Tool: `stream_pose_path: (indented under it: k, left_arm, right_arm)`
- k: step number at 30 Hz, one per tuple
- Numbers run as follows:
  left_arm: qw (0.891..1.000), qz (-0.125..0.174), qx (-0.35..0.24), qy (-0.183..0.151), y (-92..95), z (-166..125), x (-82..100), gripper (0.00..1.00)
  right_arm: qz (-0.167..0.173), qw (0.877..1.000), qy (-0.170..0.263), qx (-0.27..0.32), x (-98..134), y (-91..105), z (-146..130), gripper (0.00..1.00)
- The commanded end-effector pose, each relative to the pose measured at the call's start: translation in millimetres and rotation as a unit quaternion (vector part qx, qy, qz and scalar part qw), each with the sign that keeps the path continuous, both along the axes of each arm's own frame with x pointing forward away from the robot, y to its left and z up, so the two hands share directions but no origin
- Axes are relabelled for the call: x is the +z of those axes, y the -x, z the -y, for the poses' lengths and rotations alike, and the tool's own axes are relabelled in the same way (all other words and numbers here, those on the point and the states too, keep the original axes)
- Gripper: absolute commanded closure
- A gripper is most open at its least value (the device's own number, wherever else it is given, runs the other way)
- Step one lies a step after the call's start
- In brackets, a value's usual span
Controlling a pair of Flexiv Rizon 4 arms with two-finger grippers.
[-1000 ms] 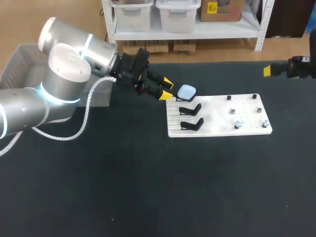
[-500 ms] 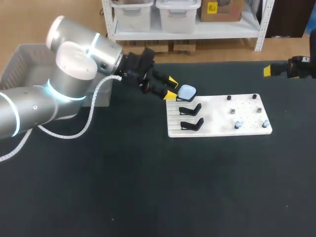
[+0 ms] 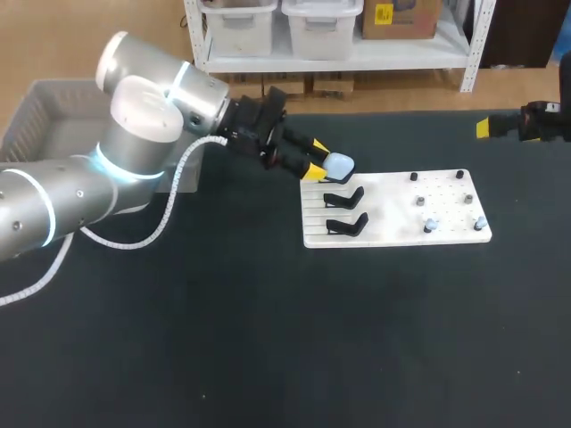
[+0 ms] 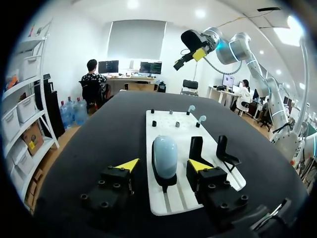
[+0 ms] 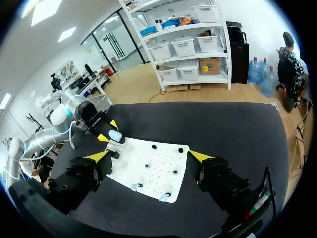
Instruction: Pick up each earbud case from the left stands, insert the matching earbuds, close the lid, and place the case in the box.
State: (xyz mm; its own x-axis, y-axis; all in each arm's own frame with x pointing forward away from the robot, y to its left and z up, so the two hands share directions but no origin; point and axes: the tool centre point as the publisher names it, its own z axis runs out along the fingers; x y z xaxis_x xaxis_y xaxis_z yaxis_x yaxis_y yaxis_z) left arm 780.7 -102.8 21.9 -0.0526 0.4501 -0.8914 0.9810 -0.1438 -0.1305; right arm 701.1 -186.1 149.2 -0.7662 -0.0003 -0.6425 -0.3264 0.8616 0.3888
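Three stands line the 9 o'clock edge of the white board (image 3: pixel 393 192). Only the one at the 10 o'clock corner carries an earbud case (image 3: pixel 337 164), a pale blue shell set on end in its black holder so that both flanks are open to a sideways grasp. The two empty stands (image 3: pixel 344 197) sit below it. My left gripper (image 4: pixel 162 164) is lined up on the case. In the left wrist view the shell sits between the yellow tips with a gap on each side, so the jaws are spread wider than the case and grip nothing. I judge the step in hand to be the first pick: bring the fingers onto the flanks, then lift straight off the stand so the board is not dragged. My right gripper (image 5: pixel 148 157) hangs beyond the board's 2 o'clock corner, fingers fully spread and empty, probably parked clear of the earbuds (image 3: pixel 430 225) on the pegs near the 4 o'clock corner. The box (image 3: pixel 53 116), a translucent bin, sits at the 10 o'clock edge of the table (image 3: pixel 268 339), behind my left arm.
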Motion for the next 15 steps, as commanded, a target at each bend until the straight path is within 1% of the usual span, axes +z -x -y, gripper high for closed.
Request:
stream_pose_path:
  k: [1, 9, 15]
  left_arm:
    - [1.000, 0.000, -0.003, 0.005, -2.1, 0.7, -1.3, 0.43]
    - [1.000, -0.001, -0.005, 0.006, 3.0, 2.2, -1.9, 0.44]
    - [1.000, 0.000, 0.003, 0.007, 7.1, 2.6, -1.9, 0.48]
  right_arm:
    - [0.000, 1.000, 0.001, 0.000, 0.4, 0.3, -0.1, 0.00]
    - [0.000, 1.000, 0.001, 0.000, 0.4, 0.3, -0.1, 0.00]
    - [0.000, 1.000, 0.001, 0.000, 0.4, 0.3, -0.1, 0.00]
